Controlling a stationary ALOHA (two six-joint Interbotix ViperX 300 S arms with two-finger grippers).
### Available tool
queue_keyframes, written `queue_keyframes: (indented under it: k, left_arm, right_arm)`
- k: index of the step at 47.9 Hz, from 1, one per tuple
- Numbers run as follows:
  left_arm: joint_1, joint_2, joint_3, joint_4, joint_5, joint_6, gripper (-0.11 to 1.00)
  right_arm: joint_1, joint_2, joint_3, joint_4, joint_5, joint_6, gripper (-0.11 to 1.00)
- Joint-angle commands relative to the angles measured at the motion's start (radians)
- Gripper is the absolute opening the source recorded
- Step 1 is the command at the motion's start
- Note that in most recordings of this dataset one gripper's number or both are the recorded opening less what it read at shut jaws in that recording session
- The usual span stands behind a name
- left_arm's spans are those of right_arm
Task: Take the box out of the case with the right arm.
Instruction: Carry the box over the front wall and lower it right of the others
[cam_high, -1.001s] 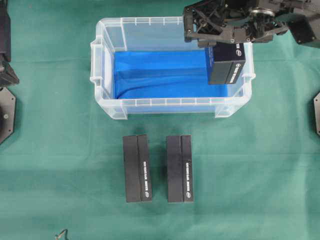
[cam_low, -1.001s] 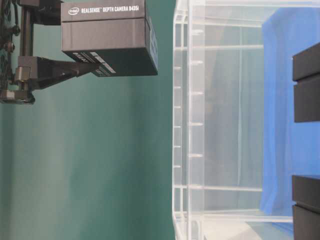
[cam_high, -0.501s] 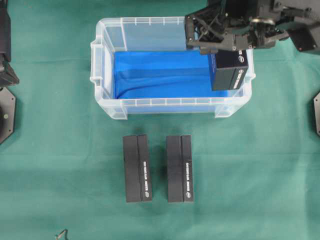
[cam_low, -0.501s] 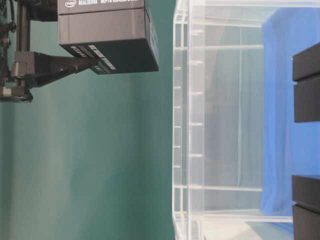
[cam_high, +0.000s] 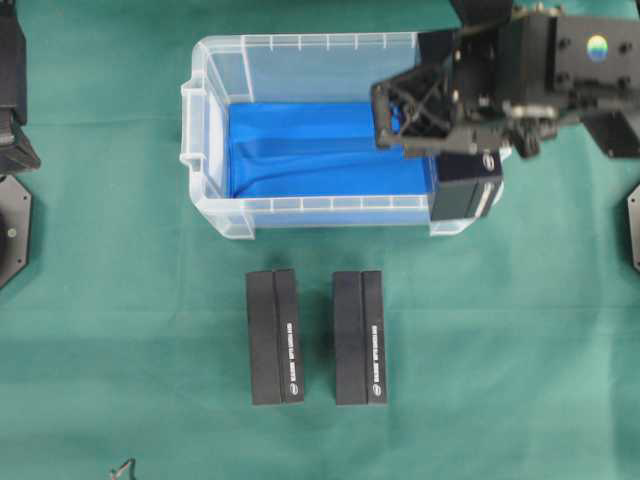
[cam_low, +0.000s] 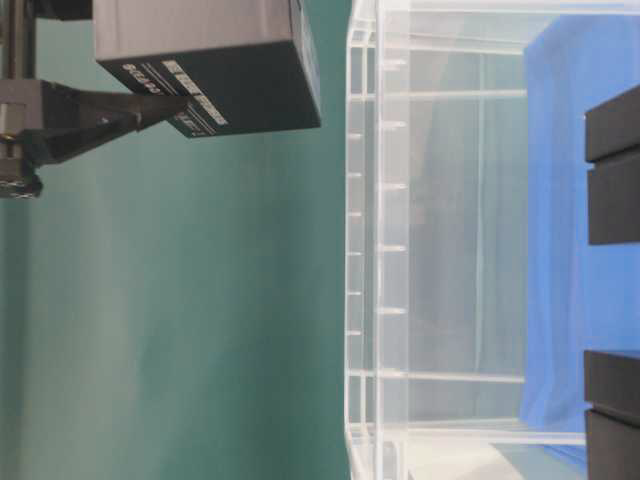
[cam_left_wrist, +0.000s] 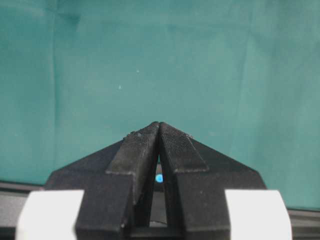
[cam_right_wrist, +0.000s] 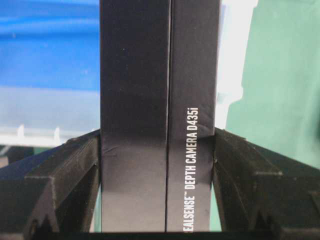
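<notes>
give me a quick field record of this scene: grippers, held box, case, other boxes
right gripper: shut on held box
held box: black, lifted clear above the case's front right corner
case: clear, blue lining, no box seen inside
left gripper: shut, holding nothing, over green cloth
other boxes: two, black, left box and right box, side by side in front of case

This looks like a robot lab. A table (cam_high: 120, 330) is covered all over with plain green cloth (cam_high: 520, 380), and nothing homely is seen on it. Black robot arms (cam_high: 560, 70) are fixed at both sides. Angular grey mounts (cam_high: 12, 235) are bolted at the edges. Camera boxes (cam_high: 275, 337) are laid out in a neat row by a clear bin (cam_high: 300, 205).
</notes>
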Motion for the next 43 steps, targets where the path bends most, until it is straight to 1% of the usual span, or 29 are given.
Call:
queue_keyframes:
  k: [1,11,25,39,43]
  left_arm:
    - [0.003,0.002,-0.025,0.002,-0.005,0.000,0.00]
    - [0.003,0.002,-0.023,0.002,-0.005,-0.002,0.00]
    - [0.003,0.002,-0.023,0.002,-0.005,-0.002,0.00]
    - [0.002,0.002,-0.025,0.002,-0.005,-0.006,0.00]
    - [0.003,0.002,-0.025,0.002,-0.005,-0.008,0.00]
  right_arm:
    - [0.037,-0.040,-0.028,-0.005,0.008,0.023,0.64]
    - [0.114,-0.038,-0.026,-0.006,0.008,0.094,0.64]
    - [0.236,-0.035,-0.025,-0.006,0.029,0.218,0.64]
    - [0.374,-0.028,-0.031,-0.005,0.043,0.397,0.64]
    - [0.396,-0.028,-0.031,-0.006,0.044,0.422,0.64]
